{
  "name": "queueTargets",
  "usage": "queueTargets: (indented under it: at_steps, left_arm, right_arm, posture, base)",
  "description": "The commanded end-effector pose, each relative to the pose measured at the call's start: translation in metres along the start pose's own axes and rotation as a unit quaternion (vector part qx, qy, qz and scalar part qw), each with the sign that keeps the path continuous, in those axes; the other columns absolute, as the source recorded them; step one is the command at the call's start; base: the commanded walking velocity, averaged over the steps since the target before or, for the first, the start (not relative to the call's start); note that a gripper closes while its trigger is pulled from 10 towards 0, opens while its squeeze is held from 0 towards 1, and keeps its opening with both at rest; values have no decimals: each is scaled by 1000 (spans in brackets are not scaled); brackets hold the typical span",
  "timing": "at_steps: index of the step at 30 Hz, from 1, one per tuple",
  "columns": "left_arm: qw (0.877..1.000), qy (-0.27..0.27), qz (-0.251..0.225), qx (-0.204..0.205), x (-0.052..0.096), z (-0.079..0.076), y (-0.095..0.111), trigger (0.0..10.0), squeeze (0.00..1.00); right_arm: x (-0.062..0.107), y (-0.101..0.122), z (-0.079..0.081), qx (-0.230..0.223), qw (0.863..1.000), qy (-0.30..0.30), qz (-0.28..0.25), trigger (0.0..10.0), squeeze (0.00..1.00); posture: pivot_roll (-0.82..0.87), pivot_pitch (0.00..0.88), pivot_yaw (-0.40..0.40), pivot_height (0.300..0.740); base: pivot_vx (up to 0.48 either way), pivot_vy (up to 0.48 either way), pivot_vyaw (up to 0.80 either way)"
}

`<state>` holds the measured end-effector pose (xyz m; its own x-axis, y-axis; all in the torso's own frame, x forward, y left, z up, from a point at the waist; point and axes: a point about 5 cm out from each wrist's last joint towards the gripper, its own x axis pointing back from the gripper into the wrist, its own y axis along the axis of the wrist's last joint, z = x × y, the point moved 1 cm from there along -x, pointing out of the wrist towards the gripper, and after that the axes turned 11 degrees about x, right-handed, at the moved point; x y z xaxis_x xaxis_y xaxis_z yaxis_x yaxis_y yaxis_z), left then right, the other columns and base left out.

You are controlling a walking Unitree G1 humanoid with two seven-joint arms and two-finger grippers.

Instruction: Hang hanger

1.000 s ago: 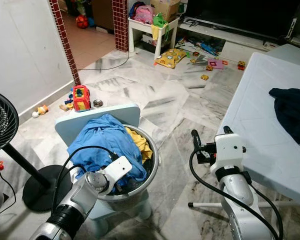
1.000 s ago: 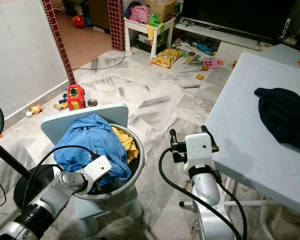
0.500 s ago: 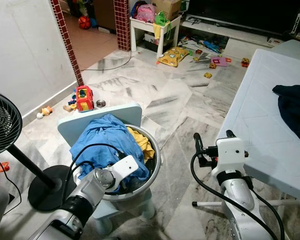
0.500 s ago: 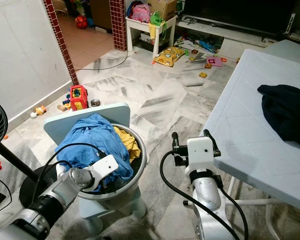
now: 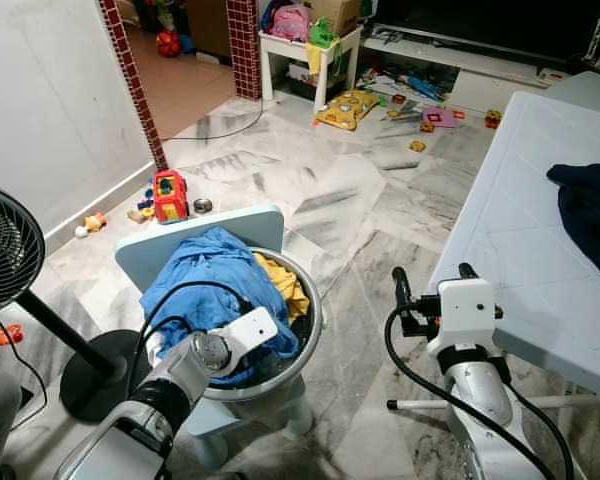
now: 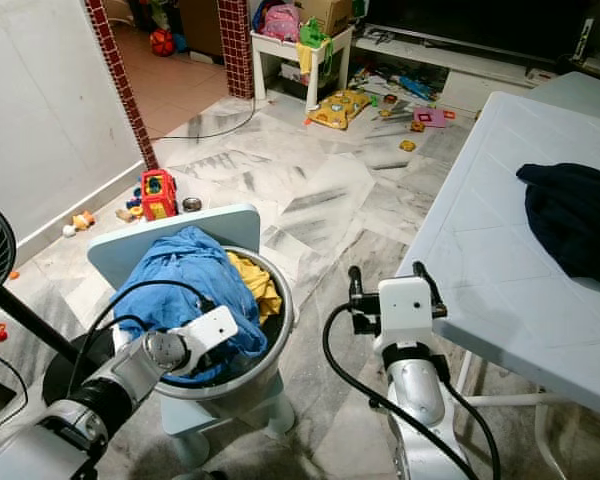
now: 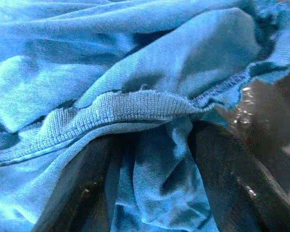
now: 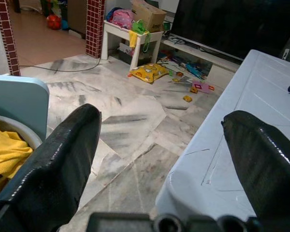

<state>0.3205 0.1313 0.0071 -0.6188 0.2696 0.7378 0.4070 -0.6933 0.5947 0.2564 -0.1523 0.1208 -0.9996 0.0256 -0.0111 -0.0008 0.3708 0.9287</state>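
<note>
A blue garment [image 5: 205, 275] lies heaped over a yellow cloth [image 5: 280, 285] in a round metal basin [image 5: 312, 325] on a light blue chair [image 5: 195, 232]. My left arm reaches into the near side of the basin, its white wrist block [image 5: 252, 330] against the blue cloth. In the left wrist view my left gripper [image 7: 152, 159] is open, its black fingers [image 7: 87, 193] pressed into the folds with a hemmed edge of the blue garment [image 7: 135, 104] between them. My right gripper [image 5: 432, 272] is held up, open with nothing in it, between basin and table. I see no hanger.
A pale blue table [image 5: 520, 230] at the right carries a dark navy garment [image 5: 590, 210]. A black standing fan [image 5: 5, 250] is at the left. Toys [image 5: 167, 195] lie on the marble floor, with a red brick pillar [image 5: 130, 70] and a small white table [image 5: 300, 45] beyond.
The camera has shifted a little. My left forearm has swung in closer to the basin while its wrist stays in the laundry. The right gripper is still open in the same pose.
</note>
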Motion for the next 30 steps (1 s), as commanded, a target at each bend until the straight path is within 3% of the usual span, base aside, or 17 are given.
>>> queueTargets:
  at_steps: [1, 19, 26, 30]
  left_arm:
    - [999, 33, -17, -9, 2, 13, 5, 0, 0]
    - [990, 92, -110, 1, 8, 31, 34, 0, 0]
    - [986, 44, -151, 56, 10, 23, 41, 0, 0]
    - [977, -18, -179, 114, 12, 12, 46, 0, 0]
  right_arm:
    - [1, 1, -4, 2, 1000, -10, 1, 10000, 0]
    - [2, 2, -1, -3, 1000, 11, -3, 10000, 0]
    - [4, 0, 6, -9, 998, 63, -4, 10000, 0]
    - [3, -4, 2, 1, 998, 68, 1, 10000, 0]
  posture:
    - [15, 86, 8, 740]
    - [24, 80, -12, 740]
    - [40, 79, -26, 740]
    - [51, 77, -45, 740]
  base:
    - [0, 0, 0]
    - [0, 0, 0]
    - [0, 0, 0]
    - [0, 0, 0]
